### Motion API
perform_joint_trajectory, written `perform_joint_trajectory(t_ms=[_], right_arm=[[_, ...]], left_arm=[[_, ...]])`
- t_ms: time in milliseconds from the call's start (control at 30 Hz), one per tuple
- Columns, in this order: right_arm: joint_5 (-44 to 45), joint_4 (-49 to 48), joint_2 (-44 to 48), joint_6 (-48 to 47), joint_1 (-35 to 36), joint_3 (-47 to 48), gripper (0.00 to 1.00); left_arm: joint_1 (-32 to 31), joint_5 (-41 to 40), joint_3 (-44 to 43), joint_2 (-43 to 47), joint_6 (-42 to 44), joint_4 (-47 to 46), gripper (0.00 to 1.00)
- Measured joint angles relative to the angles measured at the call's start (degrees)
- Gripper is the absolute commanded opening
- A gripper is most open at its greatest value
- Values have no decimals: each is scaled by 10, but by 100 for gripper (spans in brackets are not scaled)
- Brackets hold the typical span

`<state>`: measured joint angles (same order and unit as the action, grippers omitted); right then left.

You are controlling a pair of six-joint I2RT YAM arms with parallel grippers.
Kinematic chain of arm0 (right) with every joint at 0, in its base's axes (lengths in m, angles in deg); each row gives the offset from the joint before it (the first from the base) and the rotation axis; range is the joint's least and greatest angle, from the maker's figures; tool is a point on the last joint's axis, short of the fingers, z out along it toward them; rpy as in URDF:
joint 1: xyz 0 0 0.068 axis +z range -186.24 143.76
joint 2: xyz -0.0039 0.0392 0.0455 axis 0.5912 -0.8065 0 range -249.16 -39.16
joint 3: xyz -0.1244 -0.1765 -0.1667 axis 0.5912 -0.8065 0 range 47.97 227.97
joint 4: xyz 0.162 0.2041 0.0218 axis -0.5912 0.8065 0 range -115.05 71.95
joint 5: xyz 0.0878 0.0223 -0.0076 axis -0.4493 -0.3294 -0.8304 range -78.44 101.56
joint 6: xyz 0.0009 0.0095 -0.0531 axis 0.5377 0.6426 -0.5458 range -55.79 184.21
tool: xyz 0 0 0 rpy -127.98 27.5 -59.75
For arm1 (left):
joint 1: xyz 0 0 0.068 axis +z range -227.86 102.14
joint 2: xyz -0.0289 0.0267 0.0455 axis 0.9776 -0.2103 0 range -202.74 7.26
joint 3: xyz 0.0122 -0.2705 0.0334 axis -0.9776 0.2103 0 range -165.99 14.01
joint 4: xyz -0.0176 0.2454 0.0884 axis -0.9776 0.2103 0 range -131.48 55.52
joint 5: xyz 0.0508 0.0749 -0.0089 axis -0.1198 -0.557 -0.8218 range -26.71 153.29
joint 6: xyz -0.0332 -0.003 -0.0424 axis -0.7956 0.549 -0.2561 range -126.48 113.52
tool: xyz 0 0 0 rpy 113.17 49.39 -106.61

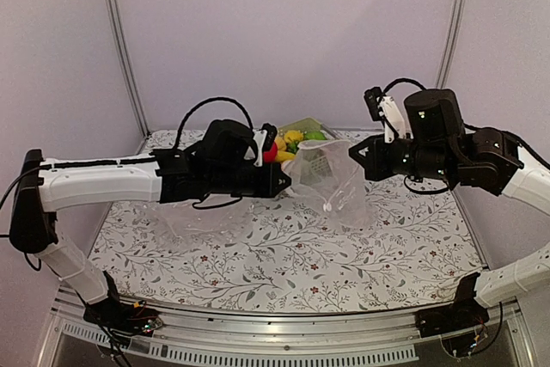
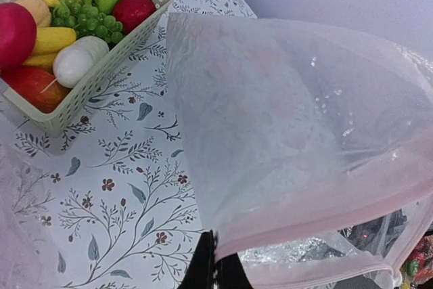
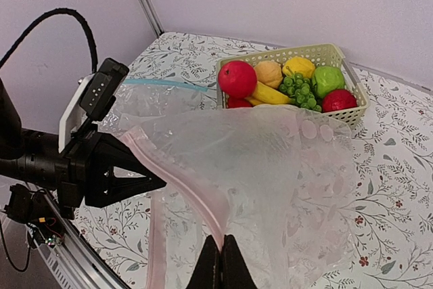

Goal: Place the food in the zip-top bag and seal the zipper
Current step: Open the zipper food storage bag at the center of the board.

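The clear zip-top bag [image 1: 331, 174] hangs in the air between both grippers, its pink zipper strip [image 3: 196, 184] pulled apart at the mouth. My left gripper [image 1: 284, 180] is shut on one side of the pink strip [image 2: 318, 225], with its fingertips [image 2: 206, 272] at the bottom of the left wrist view. My right gripper [image 3: 222, 262] is shut on the opposite side of the strip. The food lies in a cream basket [image 3: 352, 109] behind the bag: red apple [image 3: 237, 78], banana [image 3: 270, 93], grapes [image 3: 298, 89], green fruit [image 3: 327, 79], lemon [image 3: 298, 65], white piece [image 2: 78, 59].
A second clear bag with a blue strip [image 3: 166, 84] lies flat on the floral tablecloth [image 1: 284, 264] under the left arm. The basket [image 1: 296, 131] stands at the table's far edge against the back wall.
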<state>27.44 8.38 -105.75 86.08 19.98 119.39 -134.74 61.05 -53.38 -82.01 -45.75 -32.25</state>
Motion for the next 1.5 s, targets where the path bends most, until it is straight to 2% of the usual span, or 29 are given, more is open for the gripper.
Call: perform_joint_trajectory(t_ms=[333,567,733,833,933,1233,1367,1500], right_arm=[[-21,20,1,13,0,0,0],[-18,22,0,40,0,-22,0],[12,21,-13,66,0,-47,0],[16,11,-27,76,0,-55,0],[16,-3,-40,84,0,-58,0],[15,-26,-82,96,0,-58,0],[14,-31,-85,100,0,-58,0],[14,-36,-85,102,0,-58,0]], left_arm=[[-8,59,-68,-93,3,-34,0],[-16,74,-68,-128,3,-43,0],[-16,71,-40,-127,11,-57,17],[-16,75,-17,-126,17,-70,22],[-16,77,-4,-118,22,-81,33],[-16,42,22,-2,52,-87,74],[-6,2,26,59,62,-59,82],[37,-2,-1,62,82,-2,86]])
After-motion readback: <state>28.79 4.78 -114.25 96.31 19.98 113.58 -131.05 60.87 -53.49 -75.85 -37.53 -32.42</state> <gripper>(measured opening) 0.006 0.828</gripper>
